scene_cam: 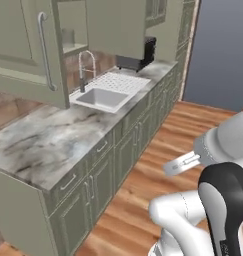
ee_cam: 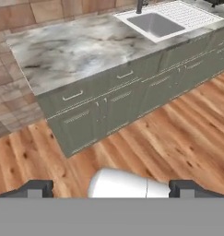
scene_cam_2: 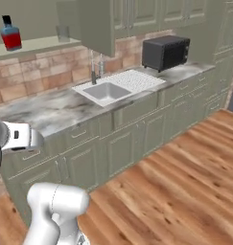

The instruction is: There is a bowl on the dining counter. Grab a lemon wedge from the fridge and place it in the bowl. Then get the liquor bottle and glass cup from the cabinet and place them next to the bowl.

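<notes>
In the left base view the open cabinet door fills the upper left of the frame, swung out over the marble surface, and behind it a slice of cabinet shelf shows with a faint greyish shape on it that is likely the glass cup, too dim to be sure; the door probably stands open so the shelf can be reached. The sink sits at upper centre with its tap behind it, its basin holding nothing, and a dark appliance stands further back. In the right base view the liquor bottle stands upright at the upper left of the frame on the open shelf, and the glass cup stands upright well to the right of it on the same shelf, apart from the bottle; both wait there ungrasped, well above the arm, so the fetching from the cabinet is judged not yet begun. The microwave-like oven rests on the surface at upper right. In the hand view the hand looks down over the wooden floor and the cabinet fronts, its two dark fingertips spread wide at the bottom corners with nothing between them, so it is released and carrying nothing.
</notes>
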Tool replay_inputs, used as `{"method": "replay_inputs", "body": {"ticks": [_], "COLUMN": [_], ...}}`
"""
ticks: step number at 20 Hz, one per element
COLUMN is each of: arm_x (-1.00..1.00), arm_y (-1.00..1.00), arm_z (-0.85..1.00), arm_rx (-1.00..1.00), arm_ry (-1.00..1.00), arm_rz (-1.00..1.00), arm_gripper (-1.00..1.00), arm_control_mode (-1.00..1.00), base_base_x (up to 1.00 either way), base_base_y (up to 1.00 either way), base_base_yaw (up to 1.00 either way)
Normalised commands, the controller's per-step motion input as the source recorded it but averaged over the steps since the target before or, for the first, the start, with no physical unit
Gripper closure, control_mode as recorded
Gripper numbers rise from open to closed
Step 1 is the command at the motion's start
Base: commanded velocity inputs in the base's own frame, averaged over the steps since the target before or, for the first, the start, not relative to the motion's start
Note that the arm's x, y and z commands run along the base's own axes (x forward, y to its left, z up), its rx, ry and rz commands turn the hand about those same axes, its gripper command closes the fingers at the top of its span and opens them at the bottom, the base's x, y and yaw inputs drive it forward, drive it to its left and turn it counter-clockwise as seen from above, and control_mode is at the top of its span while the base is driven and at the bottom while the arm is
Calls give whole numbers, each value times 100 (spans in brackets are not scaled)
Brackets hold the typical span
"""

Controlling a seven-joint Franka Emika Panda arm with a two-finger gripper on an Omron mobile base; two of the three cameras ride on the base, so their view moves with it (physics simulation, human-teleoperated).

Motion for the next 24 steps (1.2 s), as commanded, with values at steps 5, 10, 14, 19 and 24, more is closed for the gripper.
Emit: {"method": "replay_inputs", "body": {"ticks": [5,10,14,19,24], "arm_x": [0,0,0,0,0], "arm_y": [0,0,0,0,0], "arm_z": [0,0,0,0,0], "arm_rx": [0,0,0,0,0], "arm_ry": [0,0,0,0,0], "arm_rz": [0,0,0,0,0], "arm_gripper": [-100,-100,-100,-100,-100], "arm_control_mode": [100,100,100,100,100], "base_base_x": [42,36,54,61,66], "base_base_y": [-19,-39,-43,-45,-39], "base_base_yaw": [44,47,47,44,40]}}
